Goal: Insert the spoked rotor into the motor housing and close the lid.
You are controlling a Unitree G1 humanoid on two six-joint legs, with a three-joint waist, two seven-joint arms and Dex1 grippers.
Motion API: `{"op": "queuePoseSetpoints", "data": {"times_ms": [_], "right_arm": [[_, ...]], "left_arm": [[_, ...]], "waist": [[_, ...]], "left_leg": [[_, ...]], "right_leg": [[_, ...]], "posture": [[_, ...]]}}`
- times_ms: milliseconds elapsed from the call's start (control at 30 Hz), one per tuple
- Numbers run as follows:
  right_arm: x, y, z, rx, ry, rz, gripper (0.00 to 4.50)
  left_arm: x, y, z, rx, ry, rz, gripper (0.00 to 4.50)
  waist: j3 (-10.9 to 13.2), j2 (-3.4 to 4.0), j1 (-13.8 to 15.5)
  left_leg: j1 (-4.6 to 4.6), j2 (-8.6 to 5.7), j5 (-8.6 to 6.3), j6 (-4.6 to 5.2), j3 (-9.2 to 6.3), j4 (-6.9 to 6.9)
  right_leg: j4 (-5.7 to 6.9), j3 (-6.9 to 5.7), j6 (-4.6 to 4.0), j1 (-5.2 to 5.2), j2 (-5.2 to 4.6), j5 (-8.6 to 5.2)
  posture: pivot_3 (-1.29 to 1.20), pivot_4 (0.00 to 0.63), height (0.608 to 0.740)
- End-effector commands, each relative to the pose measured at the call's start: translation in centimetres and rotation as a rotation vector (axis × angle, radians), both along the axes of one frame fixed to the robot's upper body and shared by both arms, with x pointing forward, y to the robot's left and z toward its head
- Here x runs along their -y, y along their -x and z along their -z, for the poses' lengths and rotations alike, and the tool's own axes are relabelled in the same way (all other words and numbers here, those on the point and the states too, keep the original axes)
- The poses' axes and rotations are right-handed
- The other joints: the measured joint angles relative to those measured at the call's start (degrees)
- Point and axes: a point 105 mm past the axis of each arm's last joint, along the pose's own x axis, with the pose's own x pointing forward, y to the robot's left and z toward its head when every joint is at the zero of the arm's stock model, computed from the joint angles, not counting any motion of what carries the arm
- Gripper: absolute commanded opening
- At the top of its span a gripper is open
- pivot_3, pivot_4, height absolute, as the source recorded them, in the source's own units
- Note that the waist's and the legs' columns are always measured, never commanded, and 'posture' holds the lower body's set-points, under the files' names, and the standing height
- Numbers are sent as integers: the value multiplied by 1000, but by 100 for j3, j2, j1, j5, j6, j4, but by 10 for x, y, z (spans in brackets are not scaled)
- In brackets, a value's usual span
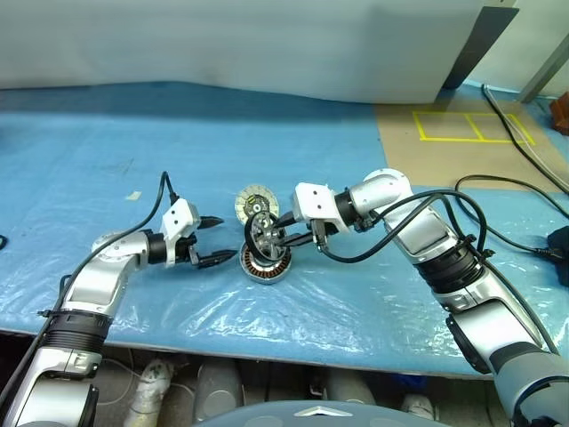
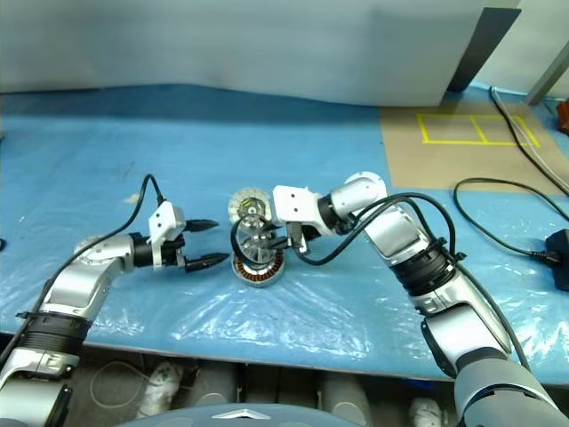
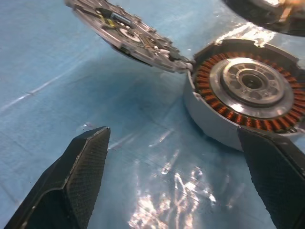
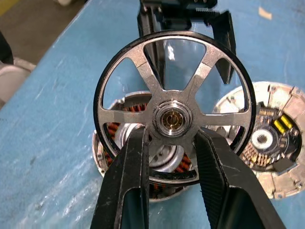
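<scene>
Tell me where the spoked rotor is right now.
The spoked rotor is held in the right gripper, just above the motor housing, with the open lid behind it.

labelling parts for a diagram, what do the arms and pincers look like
Both arms are silver-grey jointed segments with black ribbed bands and loose black cables. White blocky wrist housings carry the left pincer and right pincer, each with two black tapered fingers, finely textured inside.
</scene>
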Motion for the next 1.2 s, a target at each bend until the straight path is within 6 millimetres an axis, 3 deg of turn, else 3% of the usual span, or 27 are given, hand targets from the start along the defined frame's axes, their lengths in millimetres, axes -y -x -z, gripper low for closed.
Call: {"op": "queuePoseSetpoints", "data": {"times_ms": [33,267,633,933,1200], "right_arm": [[-1,3,3,8,-4,-28,992],[3,4,15,-13,27,-29,992],[-1,3,16,15,23,-38,992],[-2,2,18,11,33,-38,4039],[-2,-3,-3,10,-35,-14,4039]], "left_arm": [[0,4,-8,39,-17,21,4500],[-3,3,-8,41,-18,4,4500],[-2,0,-8,46,-15,0,4500],[-2,-2,-8,53,-15,-1,4500],[-4,-3,-9,57,-17,-8,4500]], "waist": [[0,0,2],[0,0,2],[0,0,2],[0,0,1],[0,0,2]], "left_leg": [[0,0,0,0,0,0],[0,0,0,1,0,1],[1,0,0,1,0,1],[0,0,0,1,0,1],[0,0,0,1,0,1]], "right_leg": [[0,0,0,0,0,0],[1,0,-7,0,0,-4],[1,0,-9,0,0,-5],[0,0,-16,0,0,-9],[0,1,-16,0,0,-9]], "posture": [[0,150,740],[0,150,740],[0,150,740],[0,150,740],[0,150,740]]}}
